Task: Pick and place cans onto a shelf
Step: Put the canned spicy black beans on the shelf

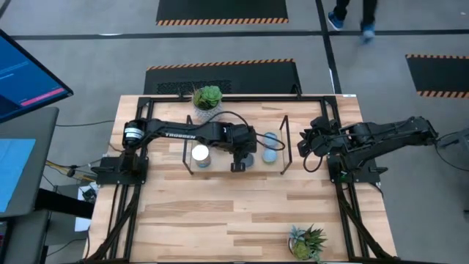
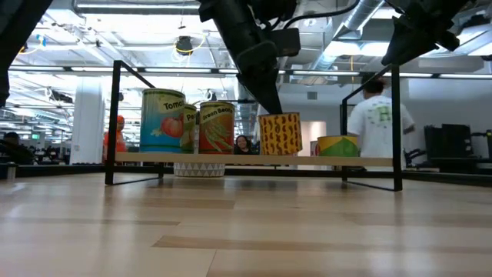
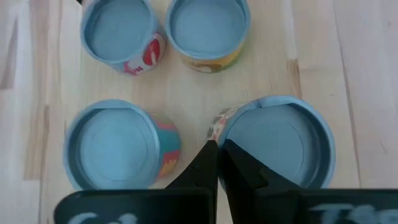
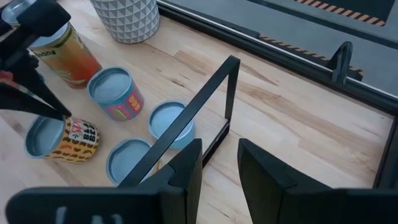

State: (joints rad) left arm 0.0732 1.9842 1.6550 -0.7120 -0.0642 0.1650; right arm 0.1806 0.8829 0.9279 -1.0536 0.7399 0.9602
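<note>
The shelf (image 1: 236, 150) lies across the middle of the tabletop (image 1: 234, 220) toward its far edge, already carrying several cans (image 4: 115, 93), and the left gripper (image 1: 238, 166) stands over the shelf's near edge with its jaws shut on the thin rim of the yellow-patterned can. In the left wrist view those closed tips pinch the rim of the yellow-patterned can (image 3: 277, 146) between them, so the sound move is to set it down and open the jaws before a straight lift clear without nudging that can or its neighbours. The right gripper (image 1: 306, 143) waits just beyond the shelf's right wire frame, jaws apart and empty.
</note>
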